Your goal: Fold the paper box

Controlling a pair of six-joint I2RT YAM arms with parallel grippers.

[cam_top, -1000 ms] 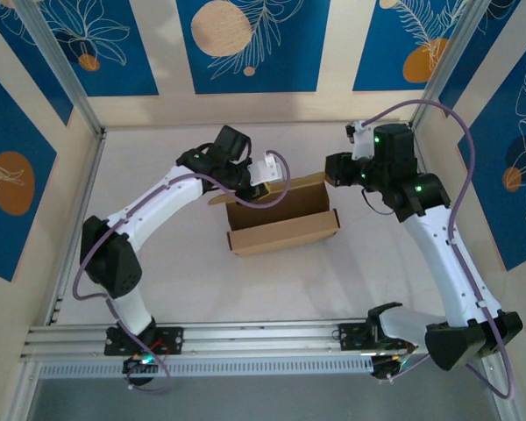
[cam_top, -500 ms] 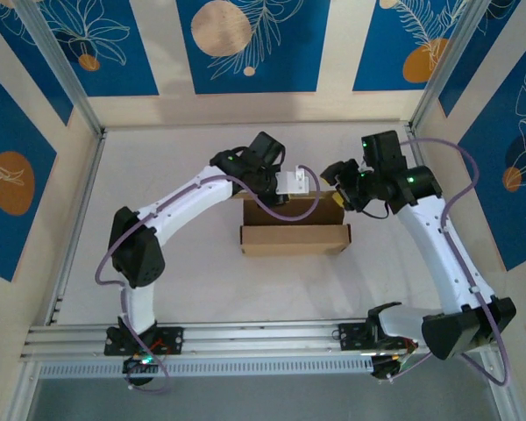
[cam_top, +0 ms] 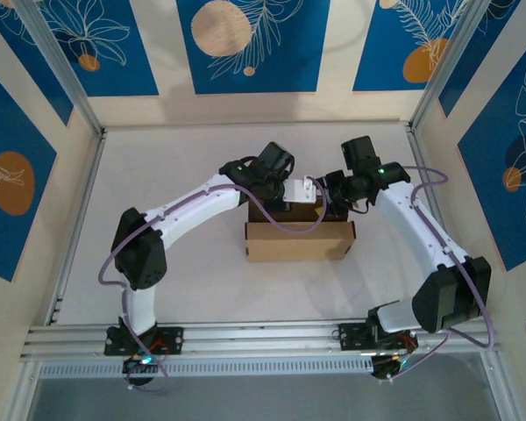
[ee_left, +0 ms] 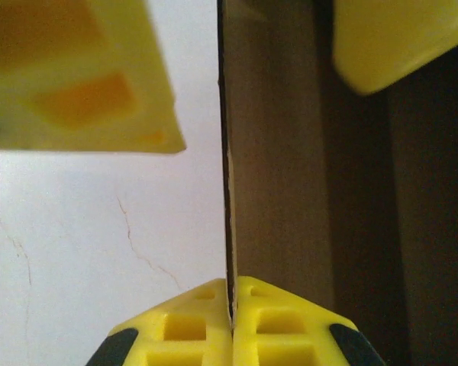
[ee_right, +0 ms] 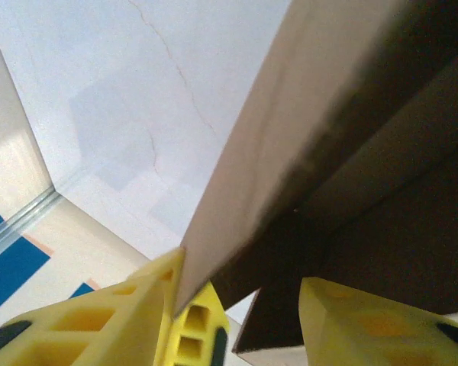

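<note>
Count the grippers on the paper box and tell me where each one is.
2. The left gripper is pinched shut on the far wall of the paper box, near its middle. The right gripper stands open astride that wall, toward its right end.

From above, the paper box [cam_top: 298,241] has its far wall, at 12 o'clock, covered by the left gripper [cam_top: 310,186] and right gripper [cam_top: 331,195], their fingertips too small to tell apart. At the left wrist the cardboard runs off at 12 o'clock, and two blurred yellow shapes [ee_left: 76,76] at 10 and 2 o'clock are cropped. At the right wrist the box's dark inside is cut off at 3 o'clock.
</note>
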